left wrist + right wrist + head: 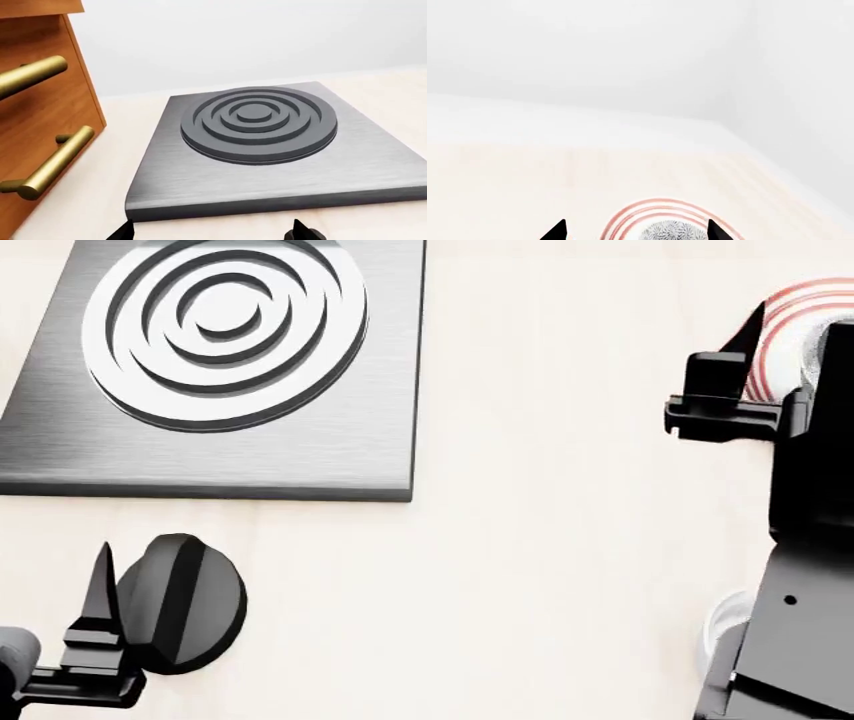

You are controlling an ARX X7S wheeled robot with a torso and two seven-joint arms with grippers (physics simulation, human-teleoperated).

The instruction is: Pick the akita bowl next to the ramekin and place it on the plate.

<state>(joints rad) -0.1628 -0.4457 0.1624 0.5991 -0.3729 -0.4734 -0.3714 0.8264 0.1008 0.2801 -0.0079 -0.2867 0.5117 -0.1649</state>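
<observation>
Right pincer (635, 231): only two dark tips show in the right wrist view, spread well apart, nothing between them, so it is open. It hangs over the plate (627, 215); the red rings sit right under the tips. The akita bowl (672, 233) shows as a grey speckled dome on the plate, between the tips and a bit toward the right-hand one in that picture. Whether the tips touch it I cannot tell; the frame cuts them off.

The head view adds little here: my right arm (787, 540) covers most of the plate (787, 315), with only a slice of red rings showing at the right edge. I cannot make out the bowl's pattern there. Low beside the arm a pale round rim peeks out, probably the ramekin (725, 615), mostly hidden.

Left pincer (212, 231): two tips wide apart in the left wrist view, empty, open. It faces a grey hob (267, 145) with concentric rings, lying flat on the table (93, 200). Only this view shows the wooden cabinet (40, 125) with brass handles beside the hob.

The head view puts the left pincer (100, 625) low at the left, above the pale table (534, 540), well apart from the plate.
</observation>
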